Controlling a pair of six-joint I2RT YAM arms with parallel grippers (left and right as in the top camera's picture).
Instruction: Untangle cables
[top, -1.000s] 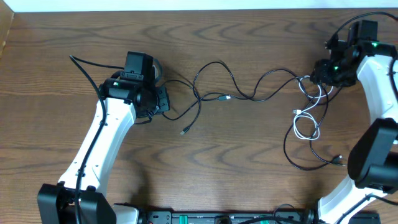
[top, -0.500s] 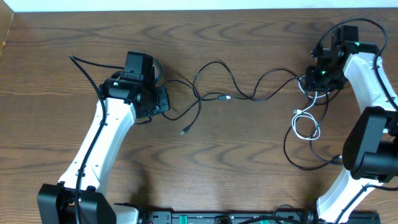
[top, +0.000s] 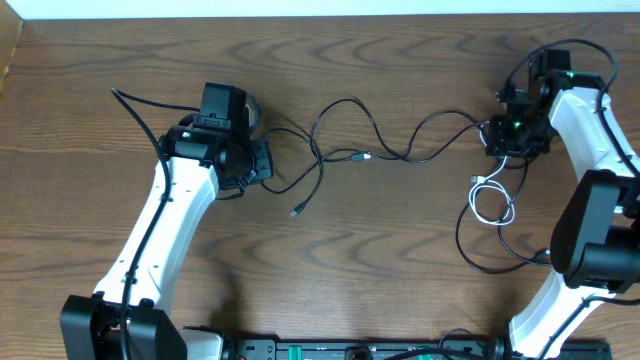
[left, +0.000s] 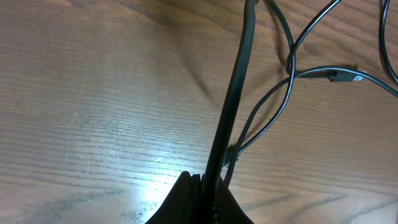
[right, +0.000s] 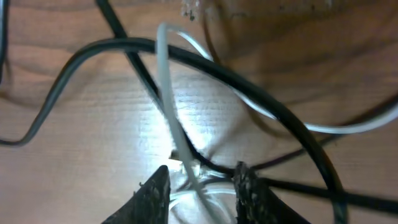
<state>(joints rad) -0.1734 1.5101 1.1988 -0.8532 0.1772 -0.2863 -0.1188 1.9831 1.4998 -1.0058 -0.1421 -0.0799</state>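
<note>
the cables sprawl from the middle of the table to a knot near its right edge. left gripper is shut and empty above the table. right gripper straddles the white cable, jaws apart. the step looks like picking the knot apart; next, pinch the white cable and draw it clear.

A brown wood-grain table is seen from above. Thin black cables are spread in loose, overlapping loops across its middle and right side. A white cable is coiled near the right side, crossed by black loops.
</note>
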